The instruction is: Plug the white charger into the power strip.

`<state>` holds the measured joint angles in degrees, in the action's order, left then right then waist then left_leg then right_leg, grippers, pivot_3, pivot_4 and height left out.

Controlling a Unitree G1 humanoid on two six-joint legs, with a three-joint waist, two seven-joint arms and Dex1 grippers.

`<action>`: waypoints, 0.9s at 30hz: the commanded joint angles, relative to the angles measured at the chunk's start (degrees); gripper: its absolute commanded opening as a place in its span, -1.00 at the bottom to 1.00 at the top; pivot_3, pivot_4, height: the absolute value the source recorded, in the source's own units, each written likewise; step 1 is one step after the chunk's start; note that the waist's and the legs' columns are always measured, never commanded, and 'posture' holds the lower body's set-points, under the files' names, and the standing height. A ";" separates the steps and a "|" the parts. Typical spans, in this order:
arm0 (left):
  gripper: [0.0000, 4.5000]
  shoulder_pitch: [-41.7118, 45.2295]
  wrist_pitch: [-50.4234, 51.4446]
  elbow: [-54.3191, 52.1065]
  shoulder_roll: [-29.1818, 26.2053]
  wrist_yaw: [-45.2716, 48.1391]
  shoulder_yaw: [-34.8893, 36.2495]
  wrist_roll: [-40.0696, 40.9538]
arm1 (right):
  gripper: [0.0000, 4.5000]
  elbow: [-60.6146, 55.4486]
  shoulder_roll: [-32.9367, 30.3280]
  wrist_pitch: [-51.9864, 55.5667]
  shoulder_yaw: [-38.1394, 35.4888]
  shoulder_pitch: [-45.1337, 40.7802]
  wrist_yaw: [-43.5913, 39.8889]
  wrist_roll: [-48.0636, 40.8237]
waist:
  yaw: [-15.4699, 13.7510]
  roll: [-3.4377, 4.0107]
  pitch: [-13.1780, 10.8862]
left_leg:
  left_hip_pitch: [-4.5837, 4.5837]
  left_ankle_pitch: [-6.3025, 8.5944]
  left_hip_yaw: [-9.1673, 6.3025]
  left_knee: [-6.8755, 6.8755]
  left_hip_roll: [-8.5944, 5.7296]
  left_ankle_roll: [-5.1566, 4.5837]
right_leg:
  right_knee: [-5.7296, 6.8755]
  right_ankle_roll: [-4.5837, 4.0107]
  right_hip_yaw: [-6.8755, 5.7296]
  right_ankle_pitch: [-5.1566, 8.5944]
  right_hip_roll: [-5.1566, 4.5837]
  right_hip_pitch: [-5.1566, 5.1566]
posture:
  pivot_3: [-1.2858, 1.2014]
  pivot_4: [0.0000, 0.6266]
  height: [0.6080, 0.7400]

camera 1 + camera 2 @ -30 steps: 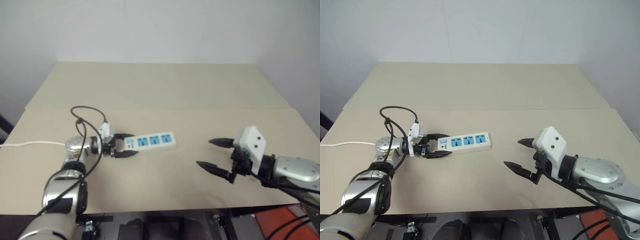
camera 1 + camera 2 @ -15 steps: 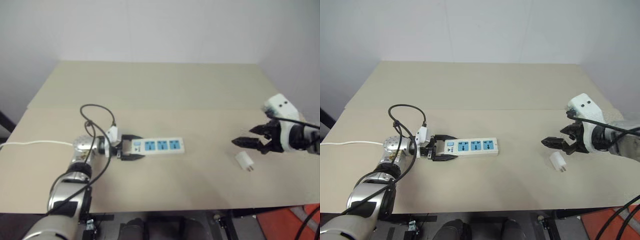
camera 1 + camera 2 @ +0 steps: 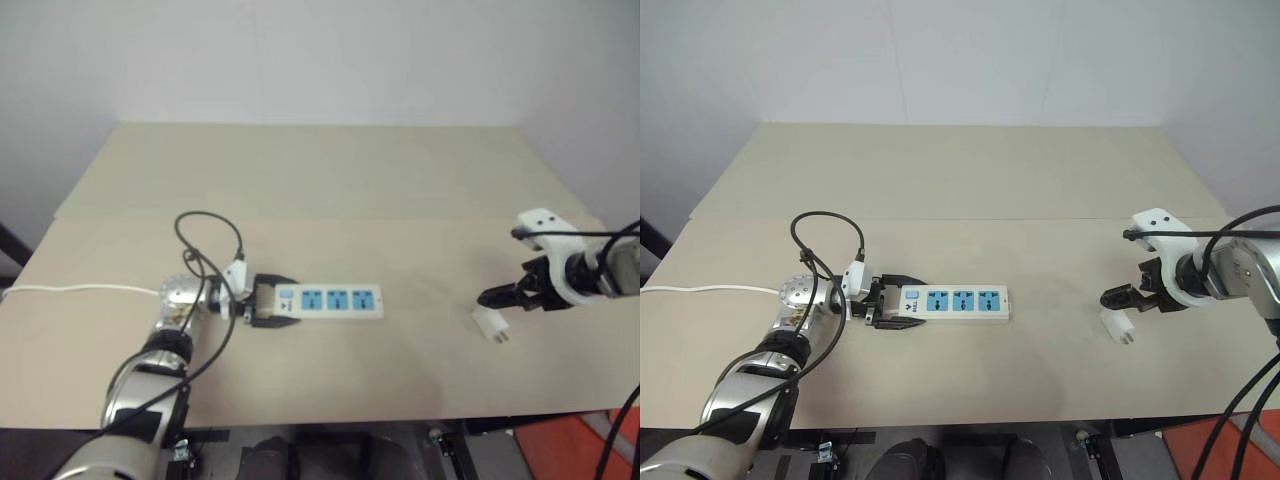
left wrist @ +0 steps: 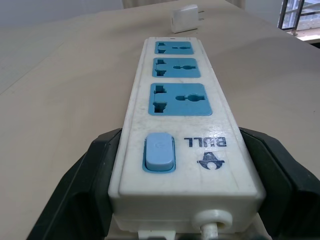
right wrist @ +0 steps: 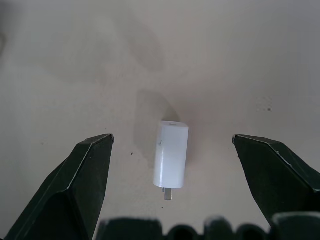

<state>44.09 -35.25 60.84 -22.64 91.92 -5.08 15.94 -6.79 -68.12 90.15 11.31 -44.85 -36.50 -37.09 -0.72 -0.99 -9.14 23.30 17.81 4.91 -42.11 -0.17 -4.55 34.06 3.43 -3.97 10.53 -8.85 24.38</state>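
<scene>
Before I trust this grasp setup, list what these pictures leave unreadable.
- Small white cube charger: its prongs' shape, right wrist view; too small, end-on.
- Long white power strip with blue sockets: its underside and cord, left wrist view; cut off at the edge.
- Black left gripper: contact with the strip's sides, hidden by the strip.

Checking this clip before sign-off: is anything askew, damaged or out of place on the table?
Nothing looks damaged. The white charger lies on its side on the table, between the right gripper's open fingers, untouched. The left gripper clamps the power strip at its switch end.
</scene>
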 commanded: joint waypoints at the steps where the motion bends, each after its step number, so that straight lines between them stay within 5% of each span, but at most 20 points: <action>1: 0.46 -1.01 -0.77 -0.38 1.01 0.58 -1.87 0.06 | 1.00 1.29 0.04 -0.83 2.02 -1.99 -1.58 1.89 | 0.01 0.00 0.00 | 0.00 0.00 0.00 0.00 0.00 0.00 | 0.00 0.00 0.00 0.00 0.00 -0.01 | 0.03 -0.52 1.00; 27: 0.46 -2.60 0.93 -2.33 -0.43 0.58 -3.77 2.02 | 1.00 10.52 5.06 -5.50 9.20 -2.80 -7.56 10.96 | 0.22 0.21 0.12 | 0.05 0.00 0.03 0.04 -0.04 0.00 | 0.03 0.09 -0.02 -0.05 0.02 -0.01 | 0.03 -0.52 1.00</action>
<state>42.80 -34.76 58.97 -23.19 91.80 -7.04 18.35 3.99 -62.63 85.43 20.79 -47.10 -43.73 -27.34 -0.50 -0.78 -9.02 23.36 17.81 4.93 -42.07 -0.21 -4.55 34.09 3.52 -3.99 10.48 -8.83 24.37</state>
